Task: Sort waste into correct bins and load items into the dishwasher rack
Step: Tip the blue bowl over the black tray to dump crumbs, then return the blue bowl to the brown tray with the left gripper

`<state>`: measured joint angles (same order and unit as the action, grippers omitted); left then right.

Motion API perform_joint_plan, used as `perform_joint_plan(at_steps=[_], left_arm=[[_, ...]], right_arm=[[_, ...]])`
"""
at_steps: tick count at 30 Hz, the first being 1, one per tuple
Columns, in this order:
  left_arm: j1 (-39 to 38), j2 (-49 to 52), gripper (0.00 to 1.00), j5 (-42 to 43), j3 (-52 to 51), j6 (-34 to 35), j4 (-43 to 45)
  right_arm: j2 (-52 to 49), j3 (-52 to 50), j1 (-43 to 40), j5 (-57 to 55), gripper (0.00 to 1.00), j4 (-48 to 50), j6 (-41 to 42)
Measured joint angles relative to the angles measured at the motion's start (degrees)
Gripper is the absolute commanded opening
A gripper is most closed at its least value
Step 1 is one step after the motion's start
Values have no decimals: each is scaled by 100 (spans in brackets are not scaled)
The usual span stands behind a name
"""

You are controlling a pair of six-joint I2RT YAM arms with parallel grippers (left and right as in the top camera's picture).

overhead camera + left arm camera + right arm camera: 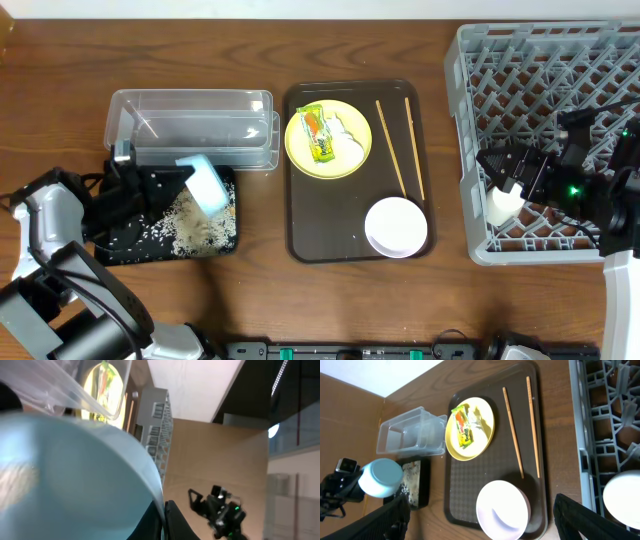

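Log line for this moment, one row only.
left fingers: shut on blue bowl, tipped over black tray | rice scraps: in black tray | right fingers: open over rack, near white cup

no legible text, wrapper print blurred

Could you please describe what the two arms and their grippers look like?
The left arm and right arm combine black joints with pale grey-white links. The left gripper and right gripper are black, each with two fingers. A small green light glows behind the right gripper, with a dark cable looping nearby.
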<state>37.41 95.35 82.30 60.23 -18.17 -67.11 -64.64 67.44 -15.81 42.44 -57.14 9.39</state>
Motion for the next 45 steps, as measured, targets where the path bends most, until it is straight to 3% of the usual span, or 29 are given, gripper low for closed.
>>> perform_joint_plan(at_steps=[2,10,14,21,28,35,40,45], left_arm=[[15,9,6,-151,0,85,278],[68,11,6,-87,0,-146,-496],[63,-7,6,-120,0,-313,-280],[107,-94,6,42,2,70,136],[-271,-623,6,-601,2,291,-398],[-1843,-2188,6,-2417,13,1882,643],[-3910,-2907,6,-4472,46,3300,1266],[-5936,-2605,6,-6369,50,4225,1867]], right_arm=[[0,0,0,0,89,7,0],[0,0,0,0,89,-52,-2],[0,0,0,0,89,-44,-2],[0,0,0,0,90,-44,-2],[0,0,0,0,90,-39,-2],[0,0,0,-2,91,61,0],[0,0,0,0,91,81,0],[0,0,2,-15,91,81,0]])
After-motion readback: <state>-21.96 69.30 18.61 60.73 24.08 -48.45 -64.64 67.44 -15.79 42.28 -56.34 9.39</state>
